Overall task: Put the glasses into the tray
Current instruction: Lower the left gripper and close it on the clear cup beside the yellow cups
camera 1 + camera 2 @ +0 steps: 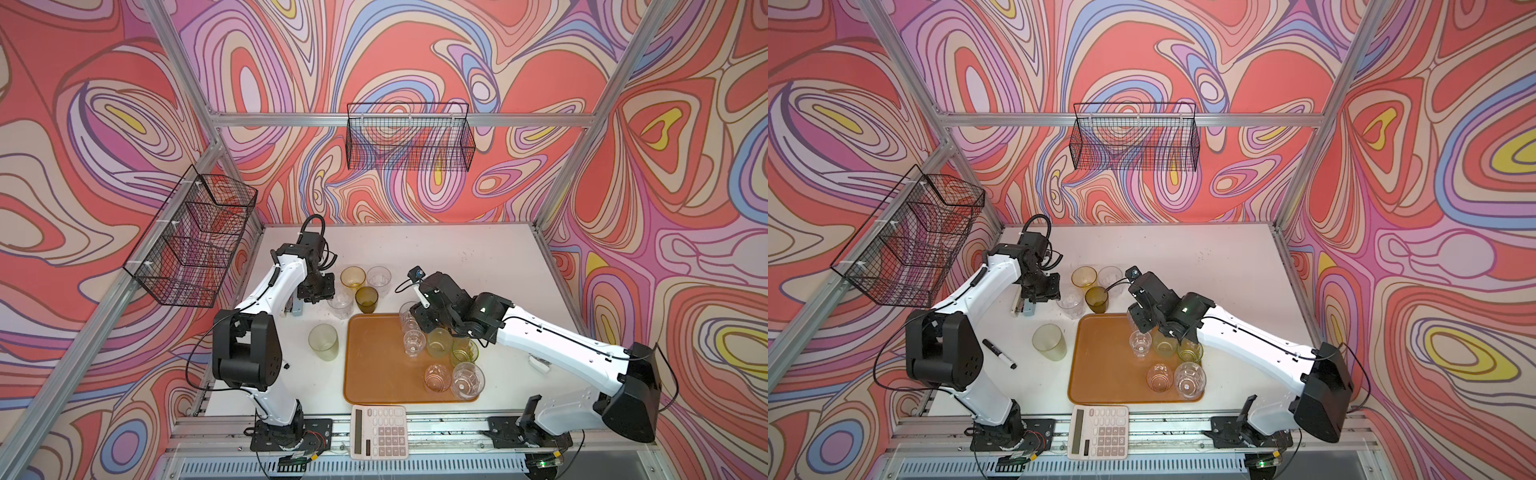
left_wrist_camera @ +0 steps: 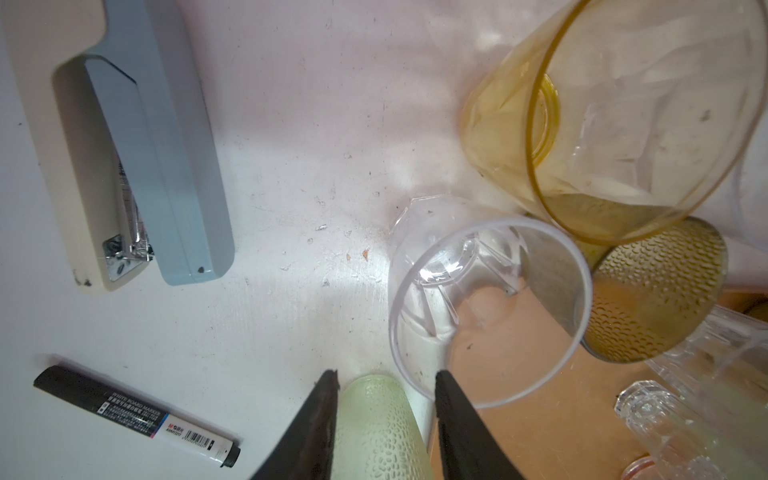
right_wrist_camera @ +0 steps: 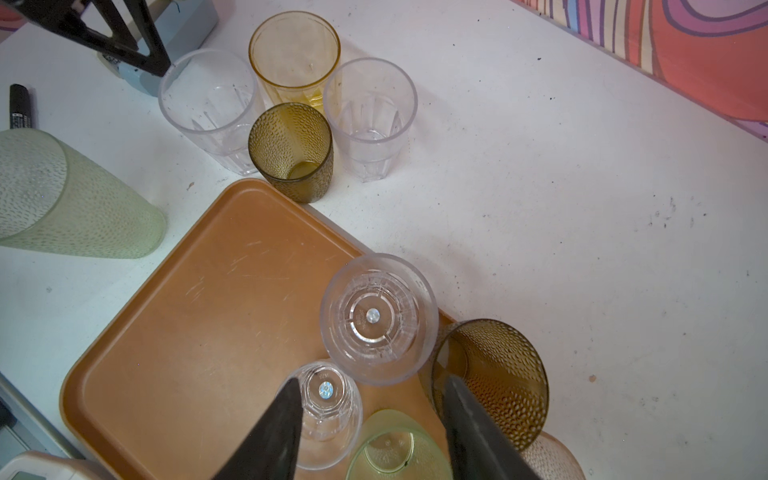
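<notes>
Glasses, small see-through tumblers in clear, amber, olive-brown, green and pink tints, stood upright in two groups on the white desk. Inside the large flat orange-brown rectangular tray, along its right-hand half in both top views, were a small clear faceted glass, a pale yellow-green glass, a bright green glass, a pink-tinged glass and a rounded clear glass. The right wrist view added a wide clear glass and an olive-brown dimpled glass at the tray's far right edge.

Outside the tray, past its far left corner, clustered an amber glass, a clear ribbed glass, a second olive-brown dimpled glass just beside the rim, and a clear fluted glass. A tall pale green dimpled tumbler stood alone on the desk, just left of the tray.

Left end effector: released, jaws apart and grasping nothing, with one fingertip at the rim of the clear fluted glass; contact could not be determined. Right end effector: released, jaws spread wide above the glasses in the tray, holding none.

A blue-grey and cream stapler and a black whiteboard marker lay on the desk left of the glasses. A pale pink calculator lay at the desk's front edge, just before the tray.
</notes>
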Controlling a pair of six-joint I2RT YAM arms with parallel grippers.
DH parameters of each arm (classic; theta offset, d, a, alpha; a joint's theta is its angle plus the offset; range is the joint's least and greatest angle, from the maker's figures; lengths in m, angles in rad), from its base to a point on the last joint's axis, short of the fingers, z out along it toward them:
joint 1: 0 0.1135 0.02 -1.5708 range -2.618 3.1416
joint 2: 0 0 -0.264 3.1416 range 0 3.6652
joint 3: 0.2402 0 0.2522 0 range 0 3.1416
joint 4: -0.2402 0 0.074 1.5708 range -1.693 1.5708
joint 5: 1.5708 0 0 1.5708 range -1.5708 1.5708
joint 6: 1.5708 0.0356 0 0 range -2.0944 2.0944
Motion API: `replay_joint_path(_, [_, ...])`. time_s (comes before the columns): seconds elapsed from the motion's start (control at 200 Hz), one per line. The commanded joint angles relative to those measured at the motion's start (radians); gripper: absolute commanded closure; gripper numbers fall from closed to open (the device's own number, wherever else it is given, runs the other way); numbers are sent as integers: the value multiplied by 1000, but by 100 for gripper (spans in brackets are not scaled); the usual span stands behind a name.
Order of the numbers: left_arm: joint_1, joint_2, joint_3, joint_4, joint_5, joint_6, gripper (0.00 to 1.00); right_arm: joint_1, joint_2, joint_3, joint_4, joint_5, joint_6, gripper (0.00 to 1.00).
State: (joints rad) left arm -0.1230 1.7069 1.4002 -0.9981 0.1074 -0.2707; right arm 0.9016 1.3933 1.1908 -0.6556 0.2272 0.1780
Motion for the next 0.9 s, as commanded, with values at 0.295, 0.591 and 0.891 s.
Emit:
replay_joint_path(0.295, [16,43,3,25,9,-30,67,-9,-36,-28,25,-12,14,43])
replay_joint_path(0.591, [16,49,-24,47,6,-36,70,-15,-52,-39,23,-12,17,43])
replay_joint_path(0.891, [16,69,-15,53,12,-38,77,-17,-49,-36,21,-17,18,44])
